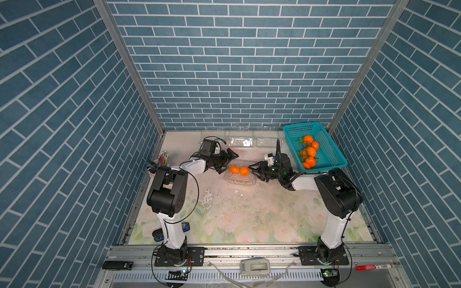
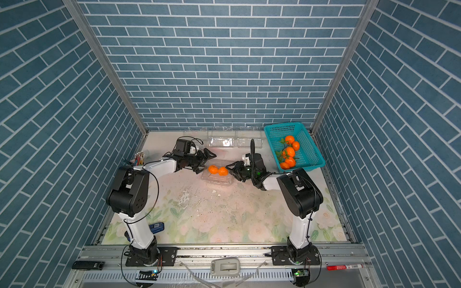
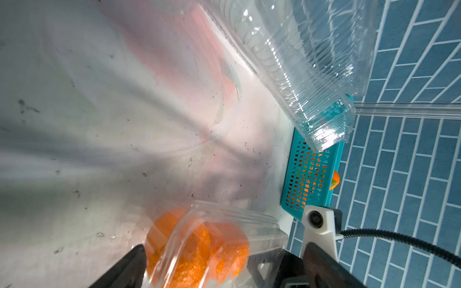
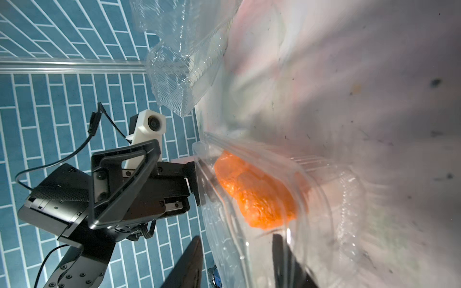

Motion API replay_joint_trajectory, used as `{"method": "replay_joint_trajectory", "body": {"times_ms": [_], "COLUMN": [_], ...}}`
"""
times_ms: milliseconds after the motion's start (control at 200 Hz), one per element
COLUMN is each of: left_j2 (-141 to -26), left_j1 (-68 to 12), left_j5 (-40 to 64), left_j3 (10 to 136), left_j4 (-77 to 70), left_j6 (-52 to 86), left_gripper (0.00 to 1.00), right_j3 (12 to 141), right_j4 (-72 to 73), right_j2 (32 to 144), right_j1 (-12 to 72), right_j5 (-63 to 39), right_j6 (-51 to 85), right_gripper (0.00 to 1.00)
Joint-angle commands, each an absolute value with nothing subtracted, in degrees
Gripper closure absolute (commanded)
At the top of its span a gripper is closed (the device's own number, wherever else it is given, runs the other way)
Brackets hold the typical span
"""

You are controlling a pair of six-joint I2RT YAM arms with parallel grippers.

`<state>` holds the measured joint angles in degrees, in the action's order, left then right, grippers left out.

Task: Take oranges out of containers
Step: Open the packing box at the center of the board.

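Looking down in both top views, we are finding the pair of oranges (image 1: 239,170) (image 2: 217,170) lying in the open container (image 1: 241,182) (image 2: 219,182) near the middle of the tabletop (image 1: 249,212), between the two arms. The left fingers (image 1: 231,155) are standing spread wide at the container's left end. In the right wrist view one of them is touching the clear wall, and in the left wrist view the boxed fruit is showing between the two tips. The right fingers (image 1: 253,166) are sitting at the container's right end. In the right wrist view they are standing apart with the container's rim running between them, and we are seeing a gap there, so they are not pinching anything. More oranges (image 1: 309,152) are lying in the teal basket (image 1: 298,126) at the back right corner, and other clear containers (image 1: 243,142) are lying along the back wall beside it.
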<state>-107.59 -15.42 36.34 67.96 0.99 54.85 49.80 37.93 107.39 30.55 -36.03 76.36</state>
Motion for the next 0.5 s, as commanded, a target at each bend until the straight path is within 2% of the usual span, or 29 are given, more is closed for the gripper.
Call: {"method": "replay_joint_trajectory", "body": {"times_ms": [0, 160, 285, 495], "left_j2": [-106.7, -104.2, -97.4, -86.2], "left_j1": [-13.4, -11.1, -10.3, -13.6], "left_j5": [37.7, 36.9, 33.9, 33.8], "left_j3": [69.2, 69.1, 65.5, 48.8], "left_j4": [2.5, 6.0, 5.8, -7.1], "left_j6": [54.1, 53.8, 53.8, 58.2], "left_gripper": [0.01, 0.01, 0.01, 0.01], "right_j3": [49.1, 47.6, 47.3, 47.6], "right_j4": [44.9, 47.1, 48.7, 50.1], "right_j2": [108.0, 107.5, 107.7, 108.8], "right_j1": [31.4, 32.6, 33.8, 35.1], "right_j5": [-32.6, -27.5, -23.9, -19.9], "right_j6": [82.5, 86.8, 89.9, 93.8], "right_gripper": [0.57, 0.62, 0.63, 0.68]}}
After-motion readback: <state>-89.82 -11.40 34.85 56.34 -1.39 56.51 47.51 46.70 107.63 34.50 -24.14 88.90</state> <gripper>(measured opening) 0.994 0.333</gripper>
